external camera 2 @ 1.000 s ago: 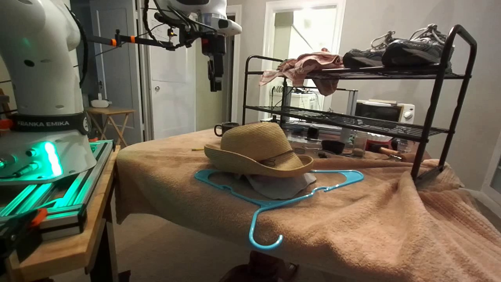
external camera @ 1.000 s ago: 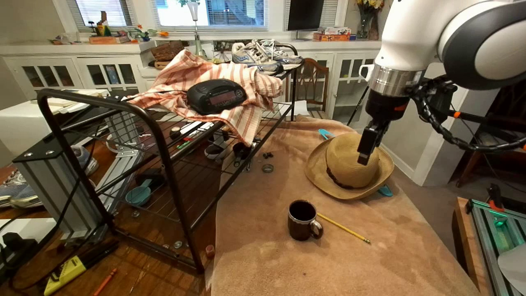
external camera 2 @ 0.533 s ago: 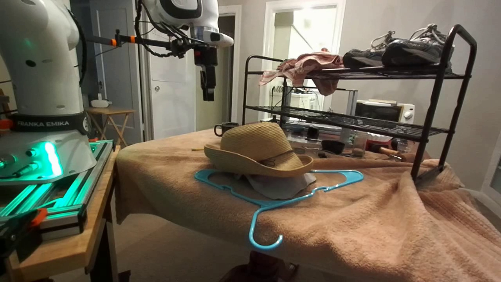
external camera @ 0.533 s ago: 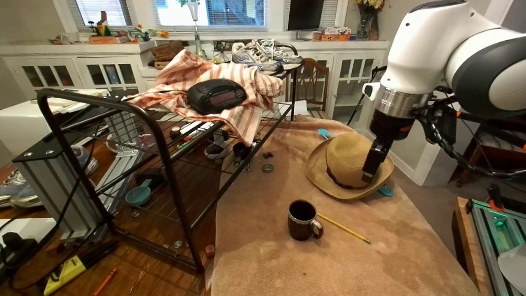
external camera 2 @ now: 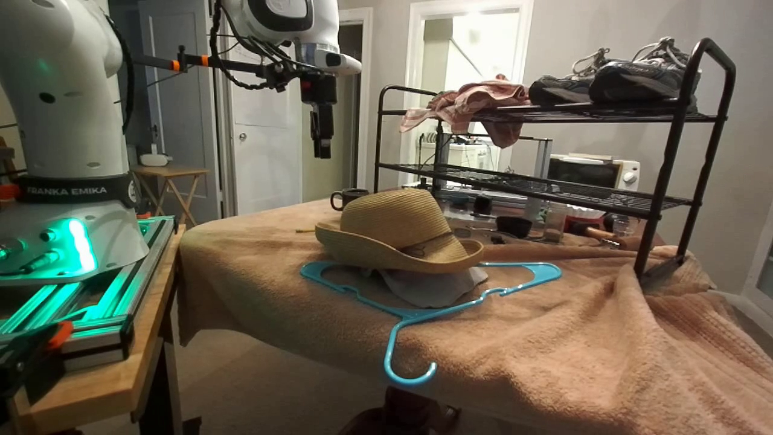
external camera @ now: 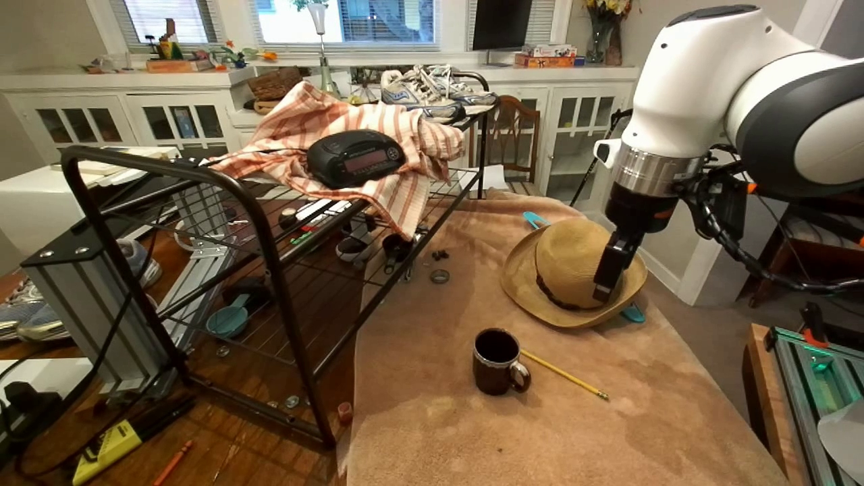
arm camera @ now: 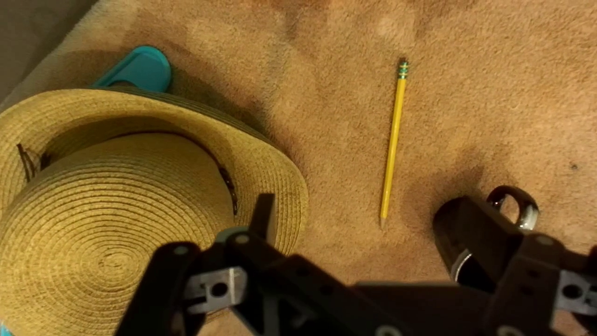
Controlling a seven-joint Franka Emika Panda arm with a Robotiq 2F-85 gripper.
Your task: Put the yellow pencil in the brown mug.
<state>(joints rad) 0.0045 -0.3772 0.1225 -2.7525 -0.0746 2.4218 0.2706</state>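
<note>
Two fingers point(arm camera: 263, 214) of the gripper point(arm camera: 366, 200) are nearest in the wrist view, standing wide apart. Behind one finger comes the straw hat point(arm camera: 112, 210); behind the other, partly hidden, is the brown mug point(arm camera: 446, 228), upright. The yellow pencil point(arm camera: 393, 149) lies on the brownish cloth point(arm camera: 489, 107), near the mug but apart from it, its eraser end away from the fingers. Farther, in an exterior view, one black rack point(external camera: 284, 317) carries a striped cloth point(external camera: 287, 135) and a clock point(external camera: 352, 155).
</note>
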